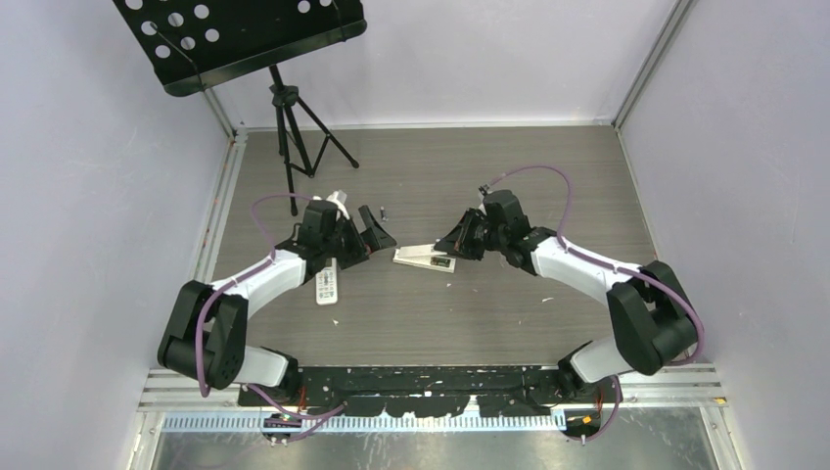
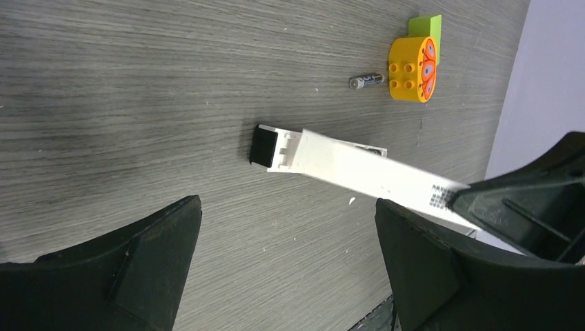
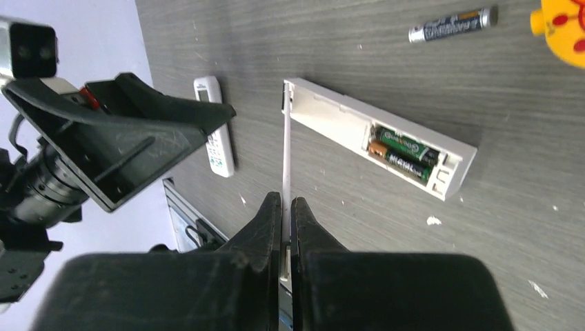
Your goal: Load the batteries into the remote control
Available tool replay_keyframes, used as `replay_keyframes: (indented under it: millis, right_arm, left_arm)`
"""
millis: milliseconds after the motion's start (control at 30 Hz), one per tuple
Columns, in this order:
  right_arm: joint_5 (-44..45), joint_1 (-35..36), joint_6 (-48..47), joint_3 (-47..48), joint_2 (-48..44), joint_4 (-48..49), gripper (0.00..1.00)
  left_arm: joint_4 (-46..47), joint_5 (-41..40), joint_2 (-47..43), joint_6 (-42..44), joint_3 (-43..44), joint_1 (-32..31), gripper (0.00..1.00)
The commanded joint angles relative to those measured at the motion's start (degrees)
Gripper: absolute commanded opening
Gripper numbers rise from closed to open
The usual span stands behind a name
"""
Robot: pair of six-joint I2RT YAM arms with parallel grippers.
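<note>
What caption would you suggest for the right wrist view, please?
Right gripper pinches a thin white panel beside the open remote, two batteries seated, a spare battery lying beyond.

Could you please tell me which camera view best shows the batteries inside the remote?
The right wrist view: two batteries lie side by side in the remote's open compartment. The left wrist view shows only the casing; from above they are too small to see.

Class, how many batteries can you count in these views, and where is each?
3. Two batteries sit side by side inside the opened remote; one loose battery lies on the table near the orange toy. Others may be hidden.
</note>
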Motion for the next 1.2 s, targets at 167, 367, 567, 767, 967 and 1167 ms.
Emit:
replay_keyframes:
  millis: [167, 367, 567, 767, 967, 1167]
  right_arm:
    - [-4.10, -1.53, 3.15, 3.17, 4.69, 7.88, 0.00]
    - [-7.90, -2.18, 3.79, 1.25, 5.61, 9.61, 0.00]
    - [-2.09, -2.70, -0.76, 1.46, 5.19, 3.06, 0.01]
    - [-1.69, -3.38, -2.63, 0.89, 7.96, 2.07, 0.00]
    - [-4.17, -3.43, -3.69, 1.00, 9.86, 0.04, 0.00]
    - [-4.90, -3.56, -5.75, 0.23, 9.55, -0.81, 0.00]
  left_arm:
    - [4.19, 3.44, 2.49, 1.02, 1.51, 0.24, 0.94]
    - [4.84, 4.13, 3.93, 0.83, 1.56, 0.24, 0.89]
    - [5.22, 4.39, 4.70, 1.03, 1.56, 0.24, 0.78]
    - [5.89, 4.82, 6.01, 0.94, 1.88, 0.24, 0.73]
    - [5.83, 4.85, 6.98, 1.14, 2.42, 0.24, 0.70]
    - [5.38, 4.92, 8.19, 1.67, 3.13, 0.24, 0.68]
